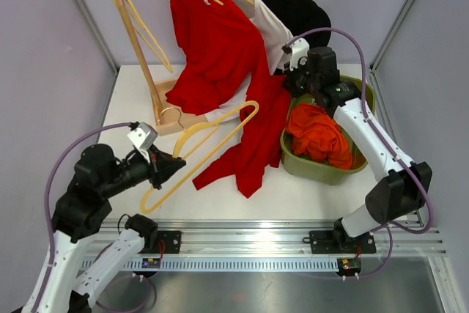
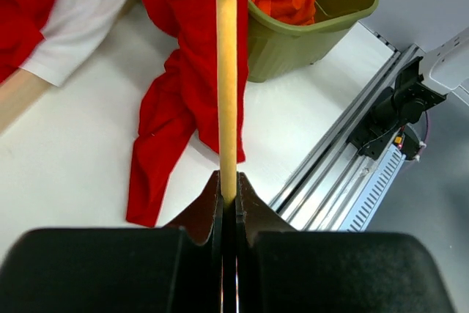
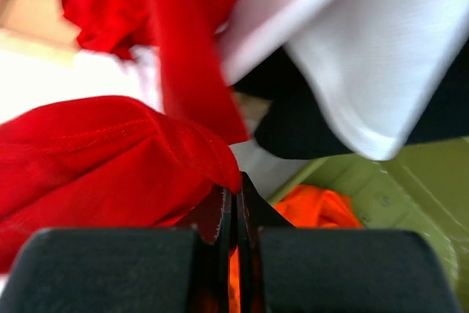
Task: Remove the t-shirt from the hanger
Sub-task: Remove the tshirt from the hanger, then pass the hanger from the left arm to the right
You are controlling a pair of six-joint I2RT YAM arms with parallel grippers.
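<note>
A red t-shirt [image 1: 253, 148] lies stretched over the table, its upper end lifted. My right gripper [image 1: 288, 83] is shut on a fold of its edge [image 3: 95, 159], with the jaws [image 3: 233, 192] closed on the hem. My left gripper [image 1: 179, 163] is shut on the bar of a yellow wooden hanger [image 1: 192, 133], held high over the table. In the left wrist view the bar [image 2: 227, 71] runs straight out from the jaws [image 2: 229, 181] over the red cloth [image 2: 168, 122]. The hanger's far end meets the shirt; I cannot tell whether it is still inside.
A wooden rack [image 1: 132, 27] at the back holds a second red shirt [image 1: 212, 34], a white one [image 1: 271, 27] and a black one [image 1: 308, 9] on hangers. A green basket [image 1: 363, 170] with orange cloth [image 1: 319, 133] stands at the right, under my right arm.
</note>
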